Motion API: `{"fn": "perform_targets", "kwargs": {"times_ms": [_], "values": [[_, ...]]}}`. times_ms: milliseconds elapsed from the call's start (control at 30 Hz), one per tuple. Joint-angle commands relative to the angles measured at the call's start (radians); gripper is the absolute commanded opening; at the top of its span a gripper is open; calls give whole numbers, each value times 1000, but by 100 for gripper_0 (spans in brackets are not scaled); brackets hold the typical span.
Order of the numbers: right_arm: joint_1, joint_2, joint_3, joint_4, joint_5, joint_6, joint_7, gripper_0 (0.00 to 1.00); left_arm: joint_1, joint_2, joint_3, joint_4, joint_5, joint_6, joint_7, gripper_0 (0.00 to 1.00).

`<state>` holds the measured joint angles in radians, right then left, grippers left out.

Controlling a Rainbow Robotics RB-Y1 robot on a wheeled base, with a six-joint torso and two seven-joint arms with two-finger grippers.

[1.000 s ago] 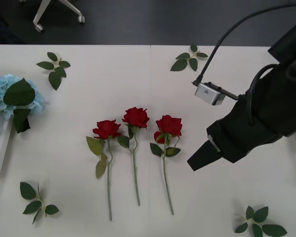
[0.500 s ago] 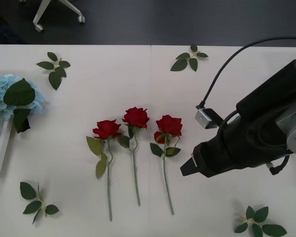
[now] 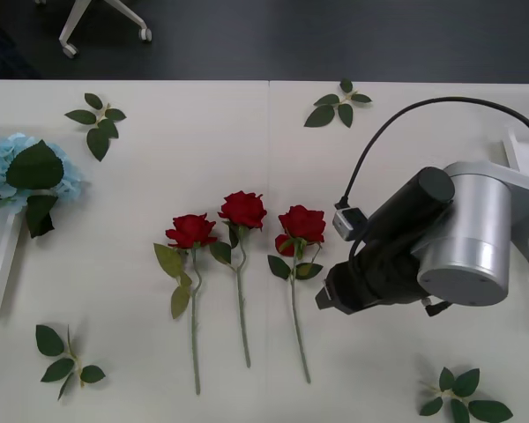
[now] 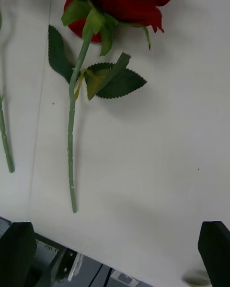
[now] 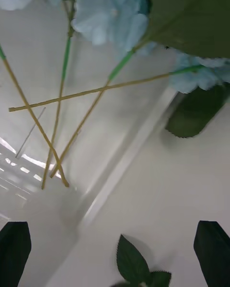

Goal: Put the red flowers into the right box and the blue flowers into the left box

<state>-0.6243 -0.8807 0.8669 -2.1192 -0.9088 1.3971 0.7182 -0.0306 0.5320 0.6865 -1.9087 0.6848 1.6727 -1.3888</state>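
a: since a second ago the right gripper (image 3: 328,298) has swung down and inward; it now hangs just beside the nearest of the red flowers (image 3: 301,224), by its stem.

b: fingers?

a: spread wide. in the right wrist view both black tips sit at the corners, with that rose's stem (image 4: 72,138) ahead of them and off to one side, lying flat on the table (image 3: 159,159).

b: so nothing is held yet. i'd say it is lining up to straddle the stem, the thin part being the easy thing to pinch.

a: likely. two more roses lie farther off, all parallel, blooms pointing away from the robot.

b: and the other arm?

a: the left gripper (image 5: 115,253) is moving quickly near the left box (image 5: 122,157), also spread, with the blue flowers (image 5: 110,18) already lying inside. the right box (image 3: 525,159) lies beyond the right arm.
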Motion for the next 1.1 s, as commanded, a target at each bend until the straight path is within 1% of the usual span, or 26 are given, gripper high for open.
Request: {"fn": "perform_targets", "kwargs": {"times_ms": [33, 167, 267, 433, 533, 700, 833, 900, 933, 1100], "values": [[-9, 75, 7, 53, 64, -3, -31, 100, 3, 45, 10, -138, 67, 98, 51, 100], [-9, 147, 20, 116, 134, -1, -25, 100, 5, 45, -24, -214, 159, 164, 50, 100], [-9, 204, 27, 170, 180, 0, -19, 100, 5, 45, -96, -277, 205, 205, 40, 100], [-9, 278, 49, 239, 255, 0, -10, 100, 6, 45, -231, -375, 206, 219, 33, 100], [-9, 321, 64, 285, 292, -1, -2, 100, 3, 37, -288, -408, 203, 219, 28, 100], [-11, 374, 93, 344, 341, -4, 4, 100, -6, -15, -354, -435, 188, 220, -42, 100], [-9, 404, 101, 370, 363, -4, 6, 100, -5, -81, -386, -437, 151, 223, -110, 100], [-9, 407, 103, 372, 364, -4, 6, 100, -5, -89, -393, -437, 142, 226, -121, 100], [-11, 419, 106, 378, 375, -4, 6, 100, -5, -118, -430, -435, 97, 229, -153, 100], [-9, 442, 118, 395, 398, -4, 6, 100, -5, -153, -525, -432, 15, 231, -159, 100]]}}
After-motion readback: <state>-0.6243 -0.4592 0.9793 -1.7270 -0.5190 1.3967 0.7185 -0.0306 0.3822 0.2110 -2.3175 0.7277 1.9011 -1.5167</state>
